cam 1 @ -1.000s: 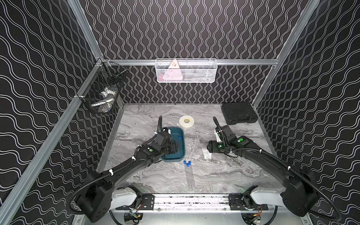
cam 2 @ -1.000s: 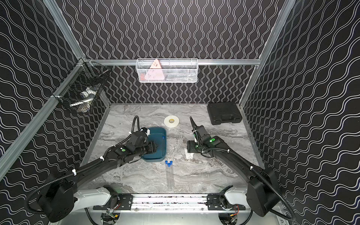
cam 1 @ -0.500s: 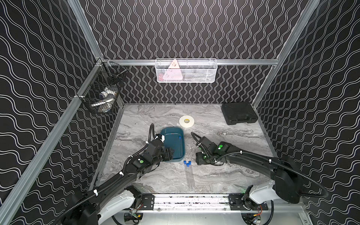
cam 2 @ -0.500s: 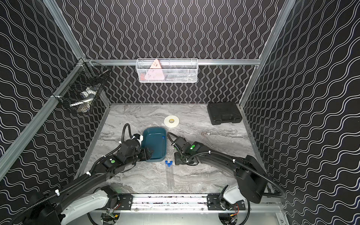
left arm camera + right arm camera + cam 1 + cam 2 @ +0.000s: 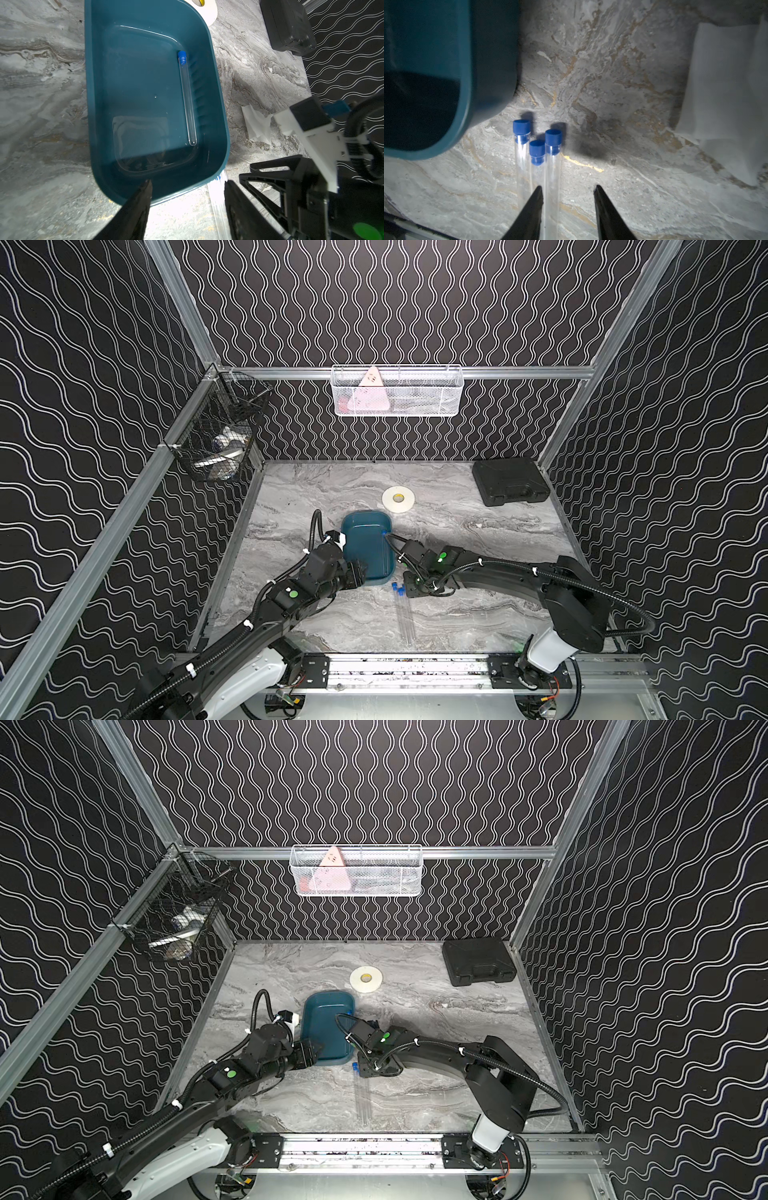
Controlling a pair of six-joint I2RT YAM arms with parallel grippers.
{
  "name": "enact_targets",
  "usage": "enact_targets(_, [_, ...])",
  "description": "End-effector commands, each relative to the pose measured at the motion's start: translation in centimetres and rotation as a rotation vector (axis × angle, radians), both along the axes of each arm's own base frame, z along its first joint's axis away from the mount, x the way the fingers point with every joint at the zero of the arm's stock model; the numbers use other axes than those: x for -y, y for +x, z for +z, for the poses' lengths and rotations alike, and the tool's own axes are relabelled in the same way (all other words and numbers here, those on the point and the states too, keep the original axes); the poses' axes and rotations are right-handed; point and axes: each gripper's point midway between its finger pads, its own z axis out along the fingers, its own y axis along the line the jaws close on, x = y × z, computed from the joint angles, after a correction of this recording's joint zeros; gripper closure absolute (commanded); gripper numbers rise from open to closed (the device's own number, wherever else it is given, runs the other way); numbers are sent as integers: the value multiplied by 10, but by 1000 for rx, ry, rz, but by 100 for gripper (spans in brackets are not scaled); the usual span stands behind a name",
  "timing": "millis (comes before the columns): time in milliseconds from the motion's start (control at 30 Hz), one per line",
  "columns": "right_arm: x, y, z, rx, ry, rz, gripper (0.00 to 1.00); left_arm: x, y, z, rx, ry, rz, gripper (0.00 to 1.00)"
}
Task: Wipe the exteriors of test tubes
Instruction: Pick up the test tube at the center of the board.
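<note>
Teal plastic is forming the tray (image 5: 88, 83), which is sitting mid-table and holding no visible water. A lone test tube (image 5: 187, 99) is lying in it along the wall nearer the right arm, its blue cap pointing away from the robot. Three test tubes (image 5: 536, 149) are lying side by side on the marble table (image 5: 457, 614), just in front of the tray, caps toward it. The right gripper (image 5: 566, 187) is hanging low over this group with its jaws parted. The tube farthest from the tray is passing between the fingertips, but neither finger is visibly pressing it, so nothing is being held. The left gripper (image 5: 187, 181) is hovering at the tray's near end, jaws likewise spread and empty. A crumpled white tissue (image 5: 726, 93) is lying on the table beside the tray. Judging from this layout, one tube is being picked up for wiping. The next move is calling for a centred closure on that single tube without dragging its neighbours, since round tubes are likely to roll.
</note>
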Motion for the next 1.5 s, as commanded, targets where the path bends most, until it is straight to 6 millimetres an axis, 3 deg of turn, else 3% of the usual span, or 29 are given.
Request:
enact_targets(0, [-4,-1,-2,-6,9,-18,61,-3,-2,-2,-15,-9,23,40])
enact_targets(567, [-18,-14,-23,-27,-14,13,67,-1,-5,2,-10,-22,2,39])
enact_targets(933, [10,-16,-45,-23,-155,-27,75,-2,-10,0,-12,-27,-2,39])
enact_targets(1100, [12,-14,-48,-14,-164,-31,82,1,-10,1,-17,-25,-25,38])
enact_targets(1300, [4,-9,-29,-8,-46,-54,86,12,-8,8,-11,-59,-64,38])
enact_targets(1467, [2,16,25,62,125,-89,86,42,-7,21,27,-205,-167,37])
